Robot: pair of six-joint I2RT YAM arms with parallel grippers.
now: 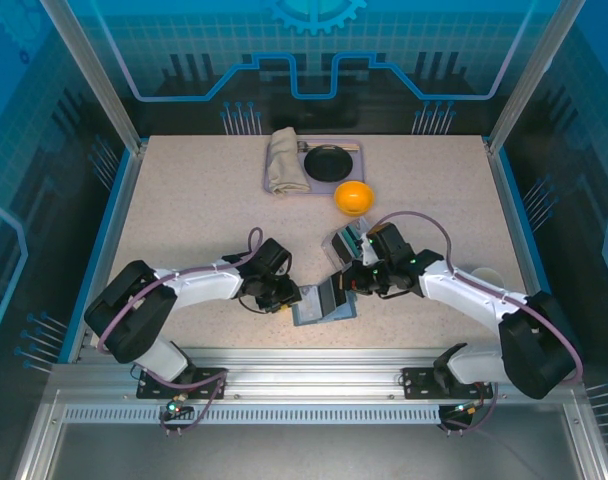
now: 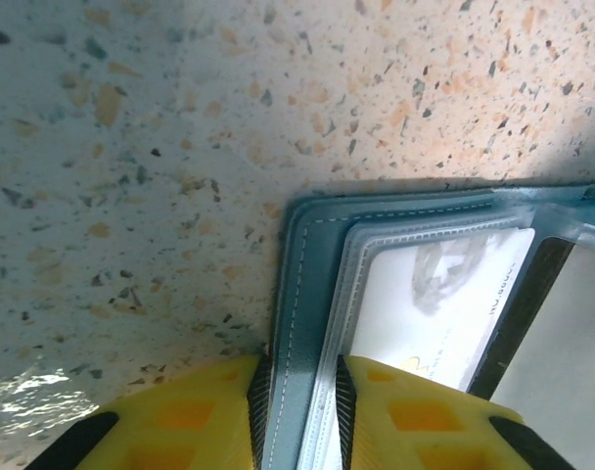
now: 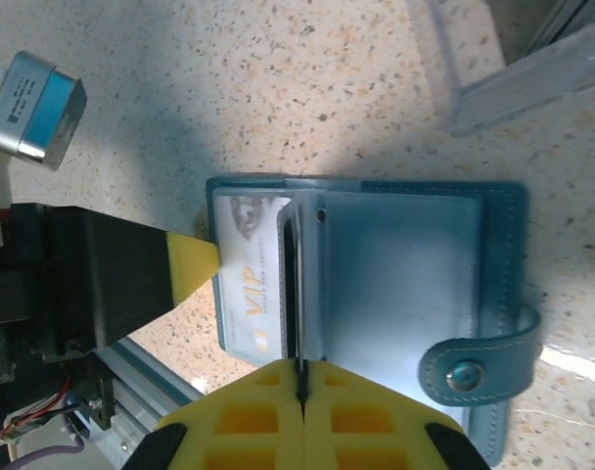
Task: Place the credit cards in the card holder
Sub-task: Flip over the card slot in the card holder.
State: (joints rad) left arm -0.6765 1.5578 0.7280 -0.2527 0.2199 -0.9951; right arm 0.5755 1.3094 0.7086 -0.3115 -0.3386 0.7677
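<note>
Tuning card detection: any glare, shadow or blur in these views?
Top external: even light, sharp; card holder small. Left wrist: glare on the table lower left, left claw soft. Right wrist: shadow on the table beside the holder, glare streak far right, right claw soft, its dark credit card edge-on.

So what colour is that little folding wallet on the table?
Slate blue, with pale stitching along its edges; the card holder shows best in the right wrist view.

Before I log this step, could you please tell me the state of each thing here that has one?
Wallet: open, strap unsnapped.
White card: tucked in a clear pocket.
Left end effector: part open, astride the wallet's edge.
Right end effector: shut on a dark credit card.
</note>
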